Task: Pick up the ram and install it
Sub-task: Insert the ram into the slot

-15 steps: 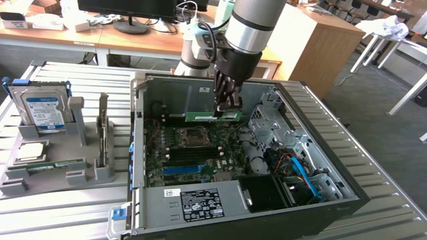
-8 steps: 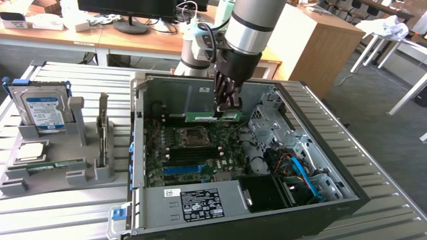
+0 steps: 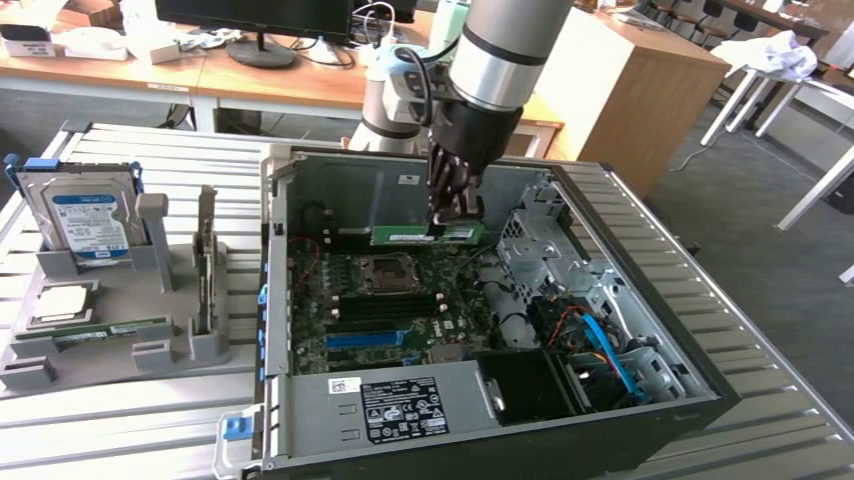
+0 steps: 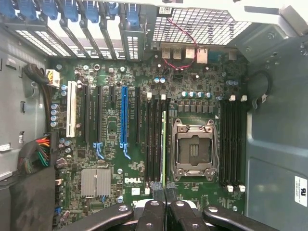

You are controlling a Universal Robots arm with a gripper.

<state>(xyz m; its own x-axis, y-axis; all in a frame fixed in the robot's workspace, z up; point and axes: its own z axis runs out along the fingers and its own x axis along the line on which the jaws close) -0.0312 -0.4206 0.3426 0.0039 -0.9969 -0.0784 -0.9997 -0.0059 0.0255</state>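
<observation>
1. The claw (image 3: 455, 213) is clamped narrow on the ram (image 3: 416, 234) — the stick hangs over the motherboard (image 3: 387, 300) inside the open case (image 3: 641, 330).
2. It runs along the memory slots (image 4: 155, 144) beside the CPU socket (image 4: 193, 149) — keeping it level and square looks wisest.

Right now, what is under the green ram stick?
The motherboard with black slots, beside the silver socket. The ram covers what lies straight below it.

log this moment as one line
gripper: shut on ram | ram: held above motherboard, over memory slots | place: inside open pc case
</observation>
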